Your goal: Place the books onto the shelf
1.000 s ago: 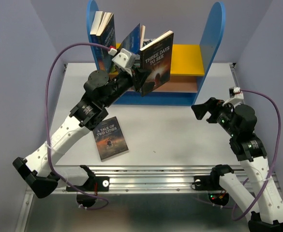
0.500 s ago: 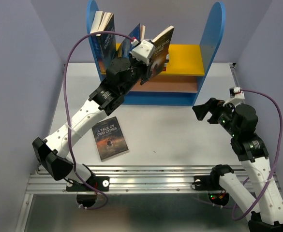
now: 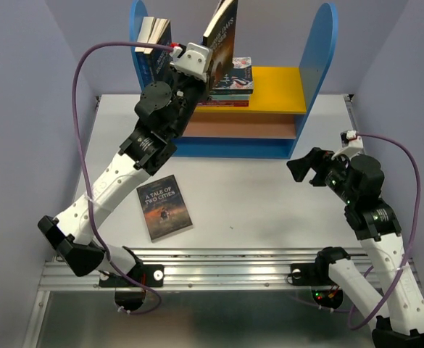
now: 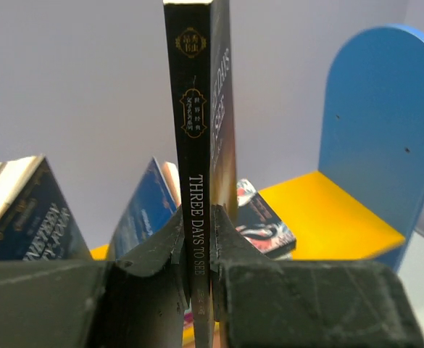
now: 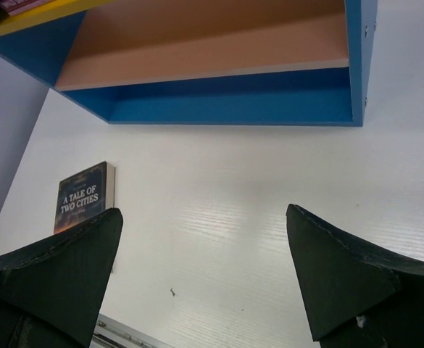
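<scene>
Currently the shelf [image 3: 326, 43] holds leaning books [image 3: 154, 40], flat stack [image 3: 239, 72].

You are raising the Three Days to See book [image 3: 222, 32] in the left gripper [image 3: 209, 72]. A second ago it was hanging tilted in front of the salmon middle board [image 3: 255, 127], its cover facing the top camera. Now it is standing nearly upright, high over the yellow upper board [image 3: 278, 87], and it is uncovering the flat stack of books [image 3: 235, 78] just right of it. Your left arm [image 3: 117, 174] is stretching further forward, its elbow swinging left.
</scene>
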You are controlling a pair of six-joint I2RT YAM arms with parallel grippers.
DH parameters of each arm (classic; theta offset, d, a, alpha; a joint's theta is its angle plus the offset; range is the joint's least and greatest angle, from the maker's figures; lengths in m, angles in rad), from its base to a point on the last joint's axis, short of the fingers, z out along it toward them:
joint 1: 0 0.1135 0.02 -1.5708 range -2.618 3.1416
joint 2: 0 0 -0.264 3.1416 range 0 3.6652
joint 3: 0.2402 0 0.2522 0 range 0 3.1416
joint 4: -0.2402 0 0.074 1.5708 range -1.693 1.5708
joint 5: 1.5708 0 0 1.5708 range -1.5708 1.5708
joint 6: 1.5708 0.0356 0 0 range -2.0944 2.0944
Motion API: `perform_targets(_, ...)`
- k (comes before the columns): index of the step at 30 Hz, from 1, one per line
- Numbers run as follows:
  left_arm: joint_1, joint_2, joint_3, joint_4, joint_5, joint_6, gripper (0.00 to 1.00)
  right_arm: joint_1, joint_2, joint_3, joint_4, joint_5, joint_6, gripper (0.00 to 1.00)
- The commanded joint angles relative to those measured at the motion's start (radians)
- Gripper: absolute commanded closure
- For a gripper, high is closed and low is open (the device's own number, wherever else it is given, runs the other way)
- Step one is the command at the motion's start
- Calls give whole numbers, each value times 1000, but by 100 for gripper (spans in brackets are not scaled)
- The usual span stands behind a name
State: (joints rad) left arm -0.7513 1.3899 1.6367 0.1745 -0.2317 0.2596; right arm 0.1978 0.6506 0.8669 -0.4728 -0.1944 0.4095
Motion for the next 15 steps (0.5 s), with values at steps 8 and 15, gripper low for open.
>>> perform_targets(8,0,64,86,293,-400,274,100,3,21,49,8,12,-41,0)
perform_targets(15,6,101,106,448,-638,383,100,3,29,41,8,13,-44,0)
